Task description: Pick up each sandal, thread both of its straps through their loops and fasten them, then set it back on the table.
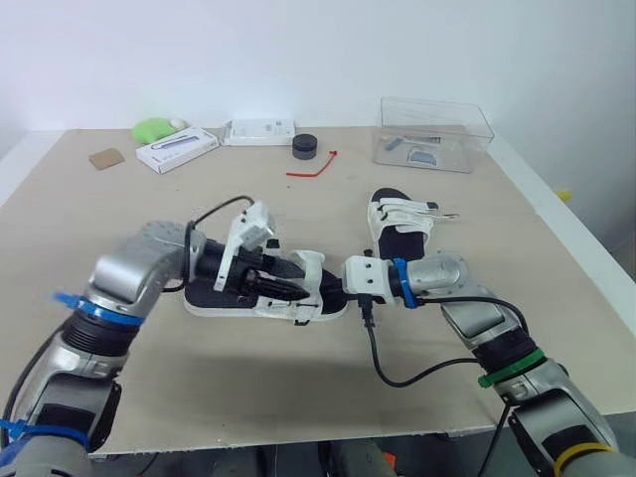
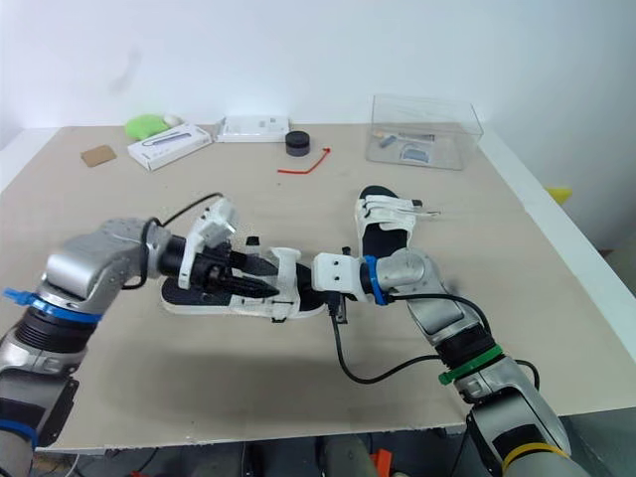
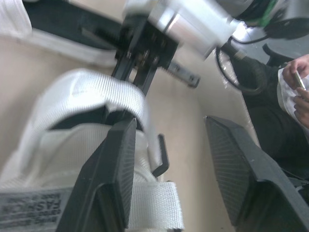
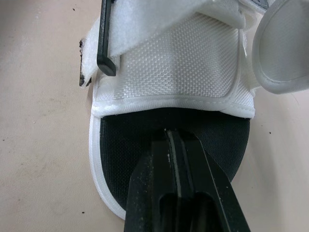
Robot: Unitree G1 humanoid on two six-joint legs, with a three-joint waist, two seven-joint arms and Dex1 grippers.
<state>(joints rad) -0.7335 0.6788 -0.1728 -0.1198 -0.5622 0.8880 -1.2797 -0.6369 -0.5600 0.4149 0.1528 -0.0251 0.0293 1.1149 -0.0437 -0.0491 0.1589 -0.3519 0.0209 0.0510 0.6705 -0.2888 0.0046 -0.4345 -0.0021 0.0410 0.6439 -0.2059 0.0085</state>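
- Sandal [image 1: 320, 298] lies flat on the table [image 1: 298, 388], mid-front, between both grippers, so each can work it from one end
- Second sandal [image 1: 399, 227] waits just behind, to the right
- Right gripper [image 4: 175, 145], fingers pressed together, sits over the toe footbed [image 4: 125, 140], seemingly to pin the sandal down
- Left gripper [image 1: 296, 289], fingers spread, is still opening as it moves quickly above the straps

the near sandal [image 1: 238, 312] had its middle straps buried under the left gripper [image 1: 296, 288], so no telling how they sat. stuff inside the clear box [image 1: 482, 139] was too small to make out. in the left wrist view a person's hand [image 3: 295, 72] was chopped off by the edge.
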